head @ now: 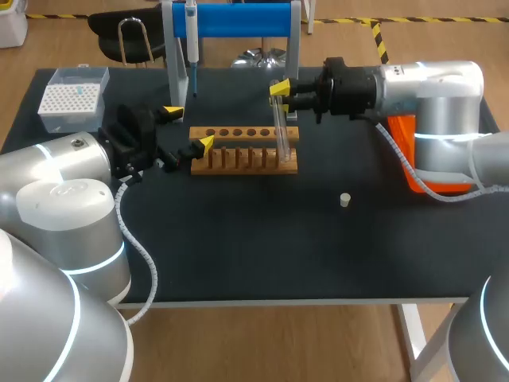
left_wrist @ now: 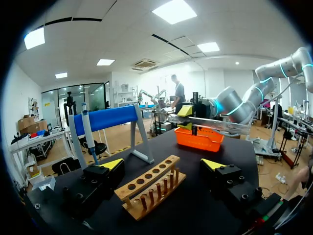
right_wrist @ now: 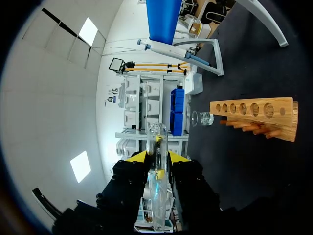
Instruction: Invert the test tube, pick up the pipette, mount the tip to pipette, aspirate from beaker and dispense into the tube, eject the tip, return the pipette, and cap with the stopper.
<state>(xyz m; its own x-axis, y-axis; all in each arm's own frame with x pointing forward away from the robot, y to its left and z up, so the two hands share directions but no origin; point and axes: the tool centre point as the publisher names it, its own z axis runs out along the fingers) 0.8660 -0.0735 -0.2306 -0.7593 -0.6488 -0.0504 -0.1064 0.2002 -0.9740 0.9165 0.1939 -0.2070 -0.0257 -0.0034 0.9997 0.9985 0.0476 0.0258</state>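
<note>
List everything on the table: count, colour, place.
rack: one, wooden, mid-table
test tube: one, clear, gripped at rack's right end
stand: one, blue, behind rack
pipette: one, white, on the stand
tip box: one, white, back left
stopper: one, pale, right of rack
beaker: one, clear, at one rack end
bin: one, orange, right side
left hand: one, yellow-tipped, open, rack's left end
right hand: one, yellow-tipped, shut on test tube

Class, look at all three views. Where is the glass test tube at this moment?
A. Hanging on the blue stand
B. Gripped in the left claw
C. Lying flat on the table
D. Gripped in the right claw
D: the right claw has its two yellow-tipped fingers pressed on the test tube from both sides, as the right wrist view also shows.
</note>
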